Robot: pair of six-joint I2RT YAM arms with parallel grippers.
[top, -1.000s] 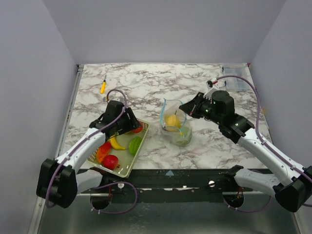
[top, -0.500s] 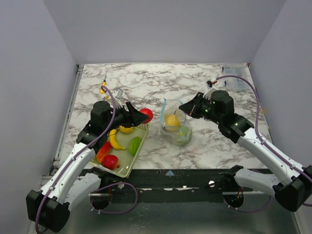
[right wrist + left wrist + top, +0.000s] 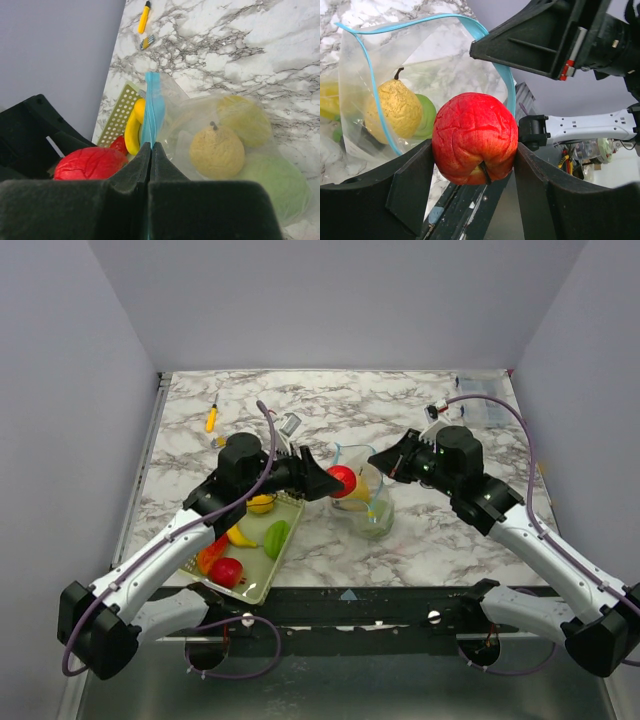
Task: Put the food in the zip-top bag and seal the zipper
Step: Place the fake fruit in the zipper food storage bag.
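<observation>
Top external view: the left gripper (image 3: 335,483) clamps a red apple (image 3: 344,480) at the open mouth of the bag (image 3: 365,512). The bag stands upright on the table (image 3: 300,410), mouth up. The right gripper (image 3: 377,457) is pinched tight on the zipper (image 3: 154,107) at the rim's right side. The left wrist view shows the apple's stem end turned down toward the camera, and a pear (image 3: 400,110), stem up, inside the bag. The right wrist view adds a green fruit (image 3: 272,187) just beside the pear.
</observation>
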